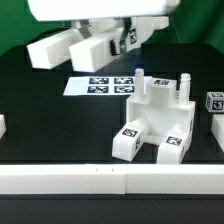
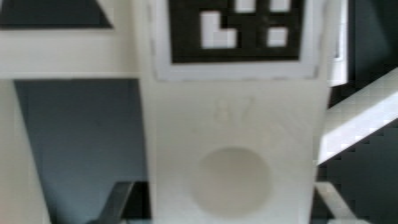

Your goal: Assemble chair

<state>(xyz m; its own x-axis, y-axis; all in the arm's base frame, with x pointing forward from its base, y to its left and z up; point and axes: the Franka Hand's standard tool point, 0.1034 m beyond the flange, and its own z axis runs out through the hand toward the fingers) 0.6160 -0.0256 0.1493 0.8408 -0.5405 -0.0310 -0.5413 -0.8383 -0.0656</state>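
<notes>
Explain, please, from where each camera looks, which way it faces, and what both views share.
Exterior view: off the arm, above table height, looking down across the black table at the half-built chair and the marker board; the white arm shows at the top.
Wrist view: on the wrist, looking closely at a tagged part that fills the picture; the gripper's fingers show at the bottom, on both sides of the part.
Shared: likely that tagged part, seen under the arm in the exterior view.

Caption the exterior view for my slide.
Gripper holds a tagged white chair part aloft, with the partly built chair and marker board on the black table.
</notes>
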